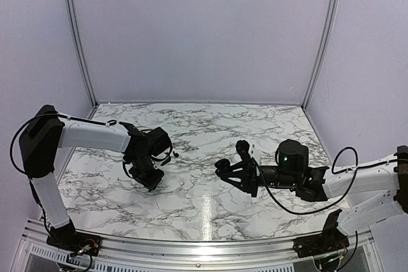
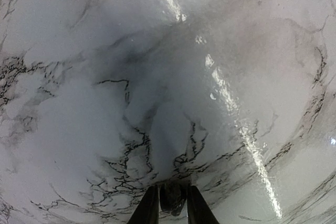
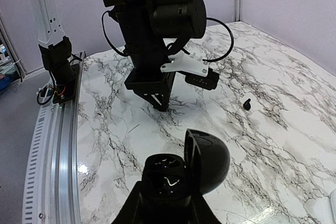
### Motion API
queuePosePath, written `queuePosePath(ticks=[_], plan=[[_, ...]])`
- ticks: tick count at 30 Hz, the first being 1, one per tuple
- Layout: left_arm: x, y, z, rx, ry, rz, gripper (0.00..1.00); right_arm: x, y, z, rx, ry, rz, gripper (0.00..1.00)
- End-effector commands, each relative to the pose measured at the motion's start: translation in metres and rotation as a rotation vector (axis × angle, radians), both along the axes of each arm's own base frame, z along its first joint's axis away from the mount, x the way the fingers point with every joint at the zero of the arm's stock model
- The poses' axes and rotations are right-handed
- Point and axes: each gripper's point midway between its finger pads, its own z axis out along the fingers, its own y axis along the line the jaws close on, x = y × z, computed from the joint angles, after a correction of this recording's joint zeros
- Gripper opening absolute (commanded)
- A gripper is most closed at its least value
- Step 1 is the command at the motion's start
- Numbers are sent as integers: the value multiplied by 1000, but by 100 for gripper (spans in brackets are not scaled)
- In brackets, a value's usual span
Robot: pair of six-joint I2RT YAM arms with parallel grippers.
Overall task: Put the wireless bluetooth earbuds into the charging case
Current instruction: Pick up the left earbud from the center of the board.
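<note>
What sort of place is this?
Most likely a robot lab test cell: two robot arms bolted to a metal rail at a marble-patterned table, enclosed by plain lilac booth walls.

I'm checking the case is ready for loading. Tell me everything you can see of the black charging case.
The black charging case is a rounded, pebble-like shell, glossy black plastic by its look. Its domed lid is hinged open, standing up on the right in the right wrist view. The base shows dark wells with a pale glint inside; whether anything sits there is unclear. The right gripper clamps the base from both sides, over the marble table.
</note>
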Motion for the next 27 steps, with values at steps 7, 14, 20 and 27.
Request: queuePosePath(ticks=[7, 14, 20, 27], plan=[[3, 4, -8, 42, 31, -21, 28, 1, 3, 5, 7, -18, 15, 0], [6, 3, -5, 46, 22, -41, 27, 1, 3, 4, 4, -17, 15, 0], [7, 2, -4, 45, 22, -48, 20, 1, 3, 3, 2, -13, 17, 0], [12, -3, 5, 9, -2, -34, 10, 2, 5, 4, 13, -21, 15, 0]])
